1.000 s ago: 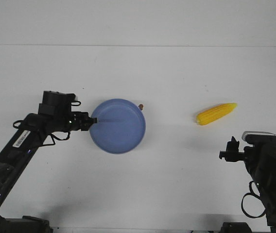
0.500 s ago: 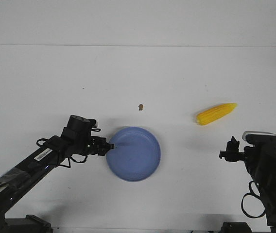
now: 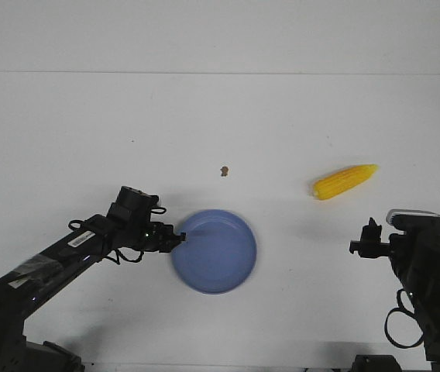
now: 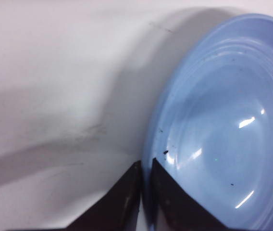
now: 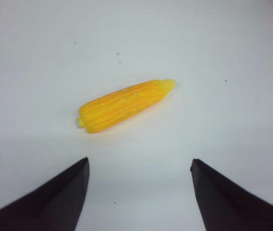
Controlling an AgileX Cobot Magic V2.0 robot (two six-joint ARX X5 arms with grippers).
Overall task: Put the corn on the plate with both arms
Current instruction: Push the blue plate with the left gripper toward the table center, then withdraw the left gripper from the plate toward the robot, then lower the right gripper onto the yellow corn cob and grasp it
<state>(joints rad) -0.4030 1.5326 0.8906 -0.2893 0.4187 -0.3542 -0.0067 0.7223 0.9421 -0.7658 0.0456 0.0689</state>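
The round periwinkle-blue plate (image 3: 218,252) lies on the white table, left of centre and near the front. My left gripper (image 3: 180,237) is shut on the plate's left rim; in the left wrist view the two black fingers pinch the rim of the plate (image 4: 223,144), gripper (image 4: 146,166). The yellow corn (image 3: 344,182) lies on the table at the right, pointed end to the far right. My right gripper (image 3: 370,231) is open and empty, nearer than the corn; the right wrist view shows the corn (image 5: 124,106) beyond the gripper (image 5: 140,163).
A small brown crumb (image 3: 224,170) lies on the table beyond the plate. The table's far edge (image 3: 220,73) runs across the back.
My left arm has dragged the plate toward the front and to the right, from beside the brown crumb. The right arm and the corn have not moved.
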